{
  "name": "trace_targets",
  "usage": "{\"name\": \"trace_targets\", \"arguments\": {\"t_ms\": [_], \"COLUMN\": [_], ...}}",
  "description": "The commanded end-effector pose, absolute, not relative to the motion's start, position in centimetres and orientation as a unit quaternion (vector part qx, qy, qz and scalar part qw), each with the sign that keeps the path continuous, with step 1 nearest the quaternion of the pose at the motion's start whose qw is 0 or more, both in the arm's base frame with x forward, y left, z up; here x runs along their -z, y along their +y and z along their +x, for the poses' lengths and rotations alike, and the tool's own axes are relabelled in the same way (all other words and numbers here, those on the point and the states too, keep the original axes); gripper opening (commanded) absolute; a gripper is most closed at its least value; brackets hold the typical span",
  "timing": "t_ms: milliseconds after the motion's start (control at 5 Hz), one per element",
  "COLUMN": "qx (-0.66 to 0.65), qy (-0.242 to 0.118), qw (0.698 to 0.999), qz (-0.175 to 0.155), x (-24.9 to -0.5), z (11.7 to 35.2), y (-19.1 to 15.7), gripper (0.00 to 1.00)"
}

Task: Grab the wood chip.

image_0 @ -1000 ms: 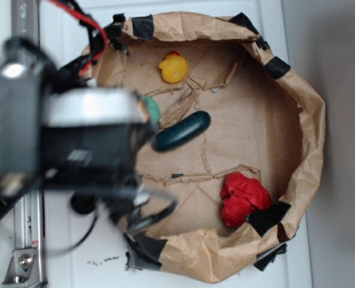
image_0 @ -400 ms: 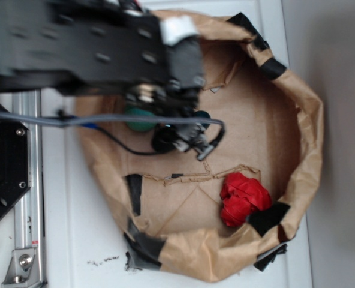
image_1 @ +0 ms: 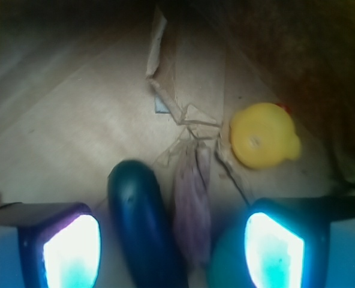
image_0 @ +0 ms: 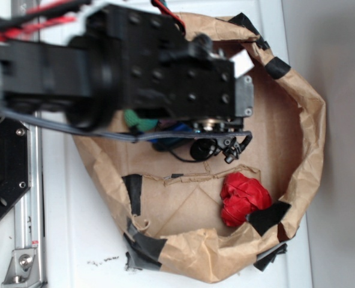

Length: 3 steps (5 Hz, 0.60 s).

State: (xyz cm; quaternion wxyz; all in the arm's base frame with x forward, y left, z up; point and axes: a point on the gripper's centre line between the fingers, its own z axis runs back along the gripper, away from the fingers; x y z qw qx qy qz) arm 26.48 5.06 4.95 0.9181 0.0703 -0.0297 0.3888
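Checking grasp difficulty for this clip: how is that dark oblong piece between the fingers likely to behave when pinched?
The dark oblong piece looks smooth and rounded, so it may slip or roll sideways. It seems rigid, unlikely to bend. The gripper stands open around it.

I see exterior view bright, even; arm motion-blurred at left. Wrist view dim, corners vignetted, soft focus; pincer fingers glare cyan-white.

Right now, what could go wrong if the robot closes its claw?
The open gripper straddles a dark blue oblong object and the wood chip, so closing here would likely pinch those. One finger sits close beside a teal object and may shove it. The gripper has more than the wood chip between its fingers, so it might grab the wrong thing.
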Motion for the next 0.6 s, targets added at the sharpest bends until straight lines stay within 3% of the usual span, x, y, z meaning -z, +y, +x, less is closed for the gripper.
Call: {"name": "trace_targets", "arguments": {"t_ms": [0,400], "qx": [-0.408,-0.38], "qy": [-0.069,-0.046], "qw": [0.906,0.92], "qz": [0.088,0.081], "x": [-4.6,-2.8], "z": [25.7,25.8], "y": [7.5,6.1], "gripper": [1.0,1.0]}}
